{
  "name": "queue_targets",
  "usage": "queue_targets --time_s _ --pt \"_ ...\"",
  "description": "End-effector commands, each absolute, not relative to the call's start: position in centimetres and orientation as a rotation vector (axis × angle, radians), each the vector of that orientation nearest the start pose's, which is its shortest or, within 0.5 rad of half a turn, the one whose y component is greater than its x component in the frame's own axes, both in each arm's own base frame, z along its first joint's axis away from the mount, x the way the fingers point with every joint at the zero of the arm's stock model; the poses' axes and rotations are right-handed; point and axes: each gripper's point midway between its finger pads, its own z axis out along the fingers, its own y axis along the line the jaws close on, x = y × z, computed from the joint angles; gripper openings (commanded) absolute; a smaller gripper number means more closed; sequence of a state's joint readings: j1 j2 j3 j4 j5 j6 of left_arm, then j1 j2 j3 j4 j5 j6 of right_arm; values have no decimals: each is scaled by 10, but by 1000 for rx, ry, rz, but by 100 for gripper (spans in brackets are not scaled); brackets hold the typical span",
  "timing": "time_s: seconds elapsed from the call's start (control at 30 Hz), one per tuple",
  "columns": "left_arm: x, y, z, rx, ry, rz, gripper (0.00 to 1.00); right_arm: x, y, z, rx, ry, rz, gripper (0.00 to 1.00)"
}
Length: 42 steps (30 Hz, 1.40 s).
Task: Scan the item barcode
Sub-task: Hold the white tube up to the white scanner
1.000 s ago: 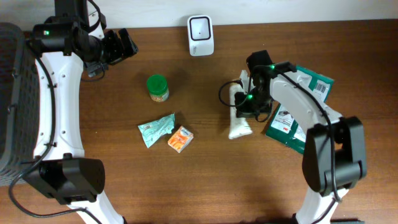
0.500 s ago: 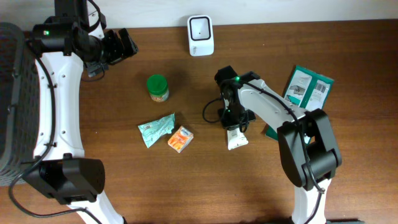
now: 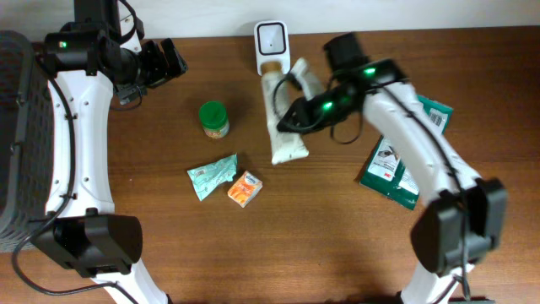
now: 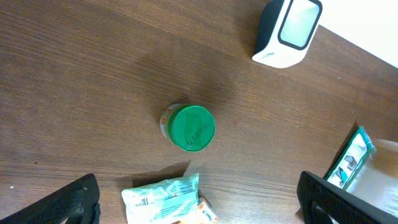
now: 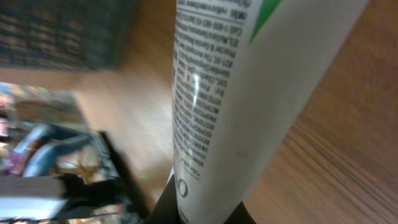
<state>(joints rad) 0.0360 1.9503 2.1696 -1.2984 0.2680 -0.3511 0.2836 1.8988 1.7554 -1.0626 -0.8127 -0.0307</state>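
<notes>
A white tube (image 3: 287, 143) with fine black print is the item. My right gripper (image 3: 294, 116) is shut on it and holds it just in front of the white barcode scanner (image 3: 272, 48) at the table's back edge. In the right wrist view the tube (image 5: 236, 93) fills the frame, printed side to the camera, and the right gripper (image 5: 205, 214) clamps its lower end between dark jaws. My left gripper (image 3: 162, 62) hovers open at the back left, holding nothing. In its wrist view the left gripper (image 4: 199, 208) has wide-spread fingers (image 4: 59, 205) and looks down on the green-lidded jar.
A green-lidded jar (image 3: 214, 118), a teal packet (image 3: 211, 176) and an orange packet (image 3: 245, 188) lie left of centre. Green pouches (image 3: 392, 169) lie at the right. A dark basket (image 3: 13, 127) stands at the far left.
My right gripper has lifted the white tube off the table at the right and carried it left and back, up to the scanner. The left arm has not moved.
</notes>
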Motion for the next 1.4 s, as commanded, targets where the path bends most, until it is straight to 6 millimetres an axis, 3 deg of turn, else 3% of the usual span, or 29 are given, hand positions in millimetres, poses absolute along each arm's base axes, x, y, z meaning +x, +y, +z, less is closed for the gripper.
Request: queue_targets --time_s 0.0,0.13,0.23,0.27,0.37,0.53,0.6,0.67,0.73,0.83,0.93,1.2,1.3,1.37 --pt "457 -26 269 -412 2606 -447 99 358 235 287 -684 2316 1395 4" --pt "457 -26 269 -412 2606 -447 99 346 225 318 -687 2248 1359 4" --pt "457 -26 269 -411 2606 -448 99 365 214 319 -578 2358 1056 4" --pt "457 -26 269 -412 2606 -447 99 380 207 325 -549 2371 829 4" --pt "457 -26 269 -411 2606 -448 99 425 196 330 -497 2342 387 4" --pt "457 -26 269 -412 2606 -447 99 534 177 286 -551 2137 -449 4" --pt "457 -26 269 -412 2606 -447 99 561 176 264 -606 2084 -616 4" --pt "457 -26 269 -412 2606 -447 99 596 172 222 -695 2025 -848 4" --pt "457 -26 269 -412 2606 -447 99 610 165 196 -722 1999 -999 4" --pt "457 -26 269 -412 2606 -447 99 616 167 159 -784 2018 -1049 4" --pt "457 -26 269 -412 2606 -448 99 617 168 149 -791 2028 -1045 4" --pt "457 -26 269 -412 2606 -447 99 616 185 159 -742 1995 -997 4" --pt "457 -26 269 -412 2606 -447 99 606 198 181 -722 2014 -844 4" --pt "457 -26 269 -412 2606 -447 99 588 212 212 -717 2045 -608 4"
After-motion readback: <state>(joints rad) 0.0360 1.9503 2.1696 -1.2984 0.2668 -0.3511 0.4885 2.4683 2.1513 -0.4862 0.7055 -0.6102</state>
